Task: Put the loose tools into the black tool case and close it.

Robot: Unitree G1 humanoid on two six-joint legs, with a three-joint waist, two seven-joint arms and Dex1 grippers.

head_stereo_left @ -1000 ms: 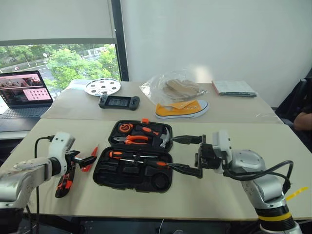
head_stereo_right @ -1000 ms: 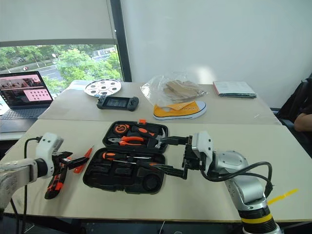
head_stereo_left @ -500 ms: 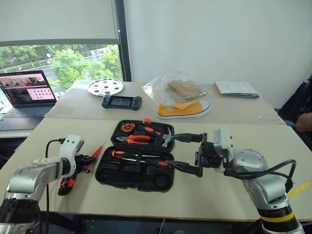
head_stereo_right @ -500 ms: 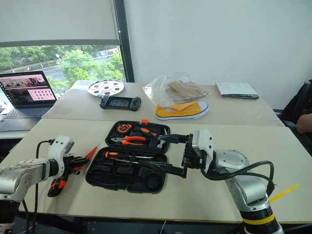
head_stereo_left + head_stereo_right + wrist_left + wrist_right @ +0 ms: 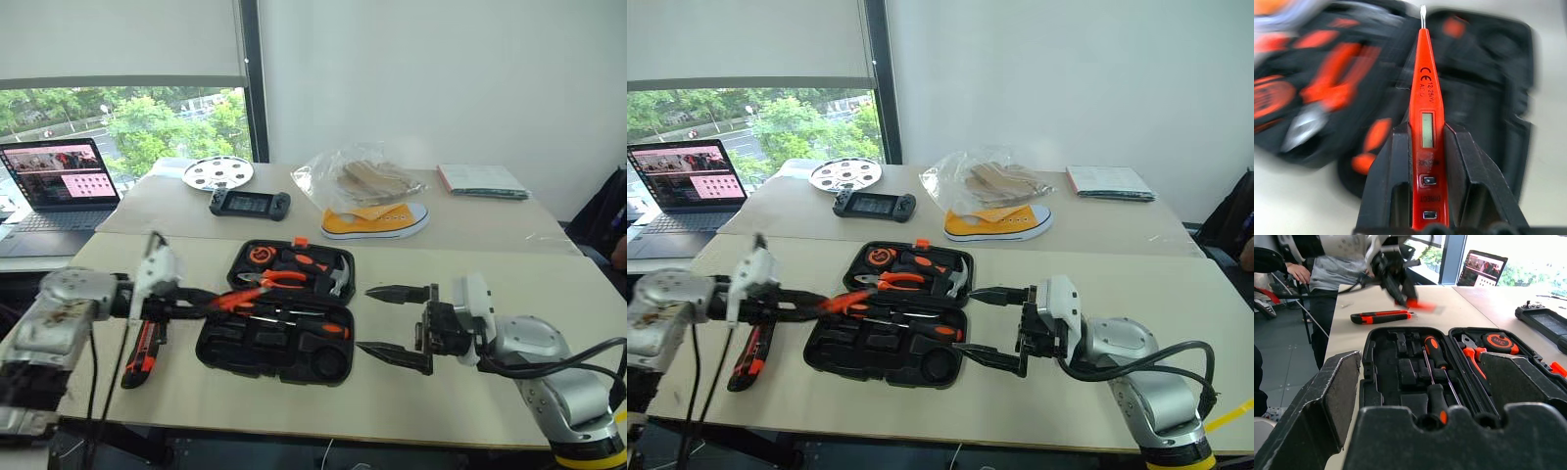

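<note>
The black tool case [image 5: 279, 323] lies open flat near the front edge of the pale table [image 5: 411, 392], lid half at twelve o'clock of the tray half. At nine o'clock of the case, the left gripper [image 5: 1425, 161] has its jaws closed on the orange tester screwdriver [image 5: 1424, 122], whose tip reaches over the case's left rim. The utility knife [image 5: 142, 351] lies on the table beneath that arm, close to the left edge. At three o'clock of the case the right gripper [image 5: 392, 323] hovers with its jaws spread wide and nothing between them; bare tabletop runs on past it. Two screwdrivers [image 5: 1437, 367] sit in the tray. The left wrist view blurs the case behind the tester. A second table [image 5: 470, 220] behind carries a yellow shoe [image 5: 377, 219], a game console [image 5: 250, 204] and a laptop [image 5: 61, 181] beside the window.
</note>
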